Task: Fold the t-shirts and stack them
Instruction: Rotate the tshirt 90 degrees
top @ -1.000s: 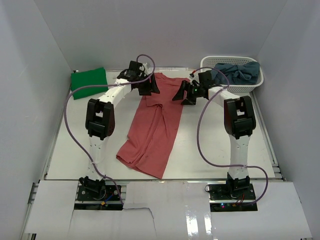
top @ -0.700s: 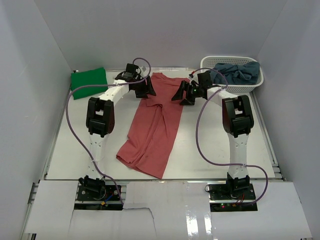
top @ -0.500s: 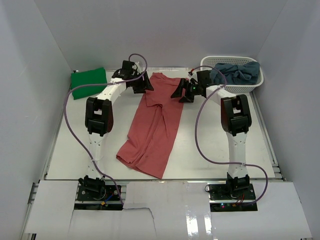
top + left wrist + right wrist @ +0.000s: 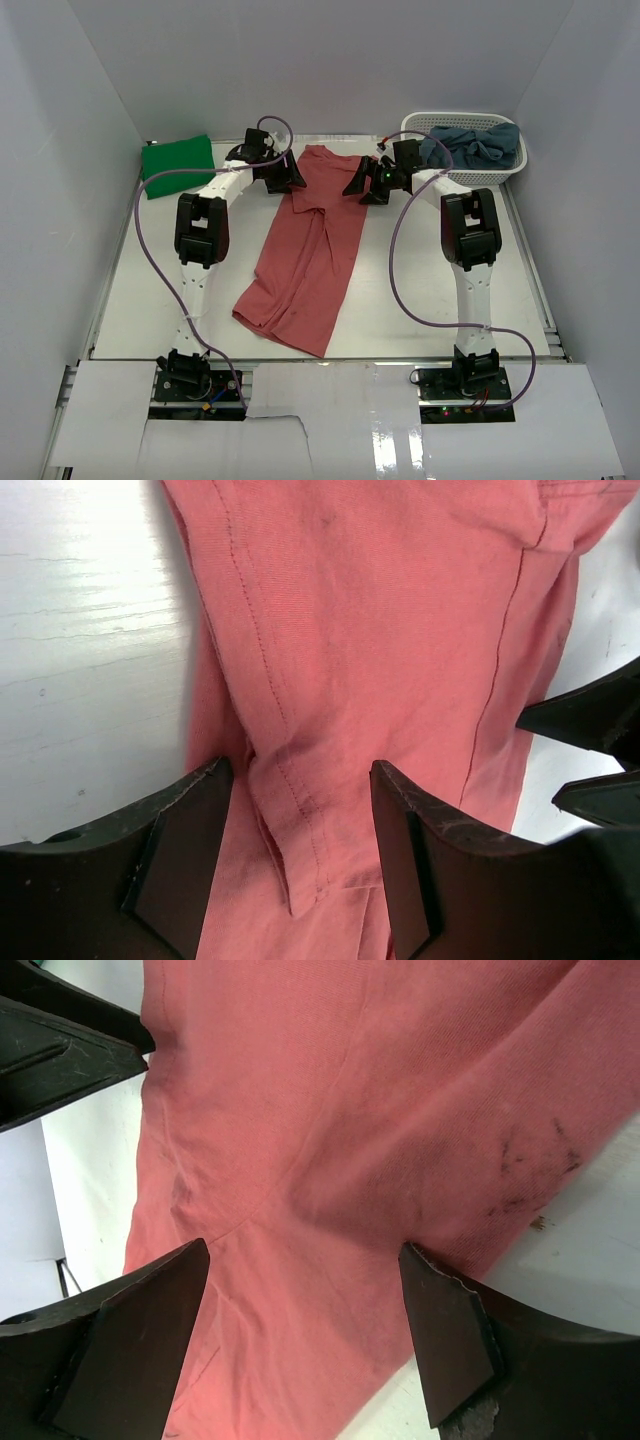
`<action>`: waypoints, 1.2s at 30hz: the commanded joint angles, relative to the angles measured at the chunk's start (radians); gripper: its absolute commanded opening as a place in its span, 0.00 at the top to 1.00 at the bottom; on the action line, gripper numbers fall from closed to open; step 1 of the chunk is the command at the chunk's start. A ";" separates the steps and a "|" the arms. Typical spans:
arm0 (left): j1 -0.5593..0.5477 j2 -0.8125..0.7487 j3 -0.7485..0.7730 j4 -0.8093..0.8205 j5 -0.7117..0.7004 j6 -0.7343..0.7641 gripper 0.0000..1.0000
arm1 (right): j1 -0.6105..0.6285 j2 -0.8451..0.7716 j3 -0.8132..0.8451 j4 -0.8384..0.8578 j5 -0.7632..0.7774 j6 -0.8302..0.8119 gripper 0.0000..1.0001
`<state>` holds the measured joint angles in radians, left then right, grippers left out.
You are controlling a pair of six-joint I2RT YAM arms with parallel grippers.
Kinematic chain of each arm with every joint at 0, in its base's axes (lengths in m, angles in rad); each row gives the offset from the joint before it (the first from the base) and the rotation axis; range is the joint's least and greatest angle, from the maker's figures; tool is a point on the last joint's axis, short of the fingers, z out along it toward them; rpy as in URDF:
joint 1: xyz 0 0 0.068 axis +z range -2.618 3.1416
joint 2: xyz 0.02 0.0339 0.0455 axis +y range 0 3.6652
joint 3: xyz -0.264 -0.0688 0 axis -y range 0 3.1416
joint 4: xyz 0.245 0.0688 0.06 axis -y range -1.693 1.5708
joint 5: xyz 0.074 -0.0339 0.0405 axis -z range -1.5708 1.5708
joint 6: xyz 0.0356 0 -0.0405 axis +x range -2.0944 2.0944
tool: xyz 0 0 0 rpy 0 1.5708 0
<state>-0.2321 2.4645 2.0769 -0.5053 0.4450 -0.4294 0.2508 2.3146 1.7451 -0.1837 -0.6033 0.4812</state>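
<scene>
A salmon-red t-shirt [image 4: 305, 250] lies folded lengthwise down the middle of the table, its top end at the far side. My left gripper [image 4: 291, 180] is open at the top left edge of the shirt; in its wrist view the fingers [image 4: 185, 855] straddle a stitched fold of red cloth [image 4: 300, 850]. My right gripper [image 4: 357, 190] is open at the top right edge; its wrist view shows red cloth [image 4: 320, 1160] between the spread fingers [image 4: 450, 1340]. A folded bright green t-shirt [image 4: 177, 163] lies at the far left. Grey-blue t-shirts [image 4: 472, 143] sit in the basket.
A white lattice basket [image 4: 510, 172] stands at the far right corner. White walls close in the table on the left, back and right. Purple cables loop from both arms over the table.
The left gripper has moved down toward the red shirt and slightly to the left. The shirt has not visibly moved.
</scene>
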 commanded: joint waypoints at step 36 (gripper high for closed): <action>0.004 -0.194 -0.293 -0.044 -0.242 -0.079 0.32 | -0.070 0.273 0.455 -0.054 -0.016 -0.004 0.15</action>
<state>-0.2337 2.2837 1.7916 -0.4599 0.2531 -0.5152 0.1833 2.5782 2.1838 -0.2665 -0.6075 0.4808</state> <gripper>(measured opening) 0.678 0.853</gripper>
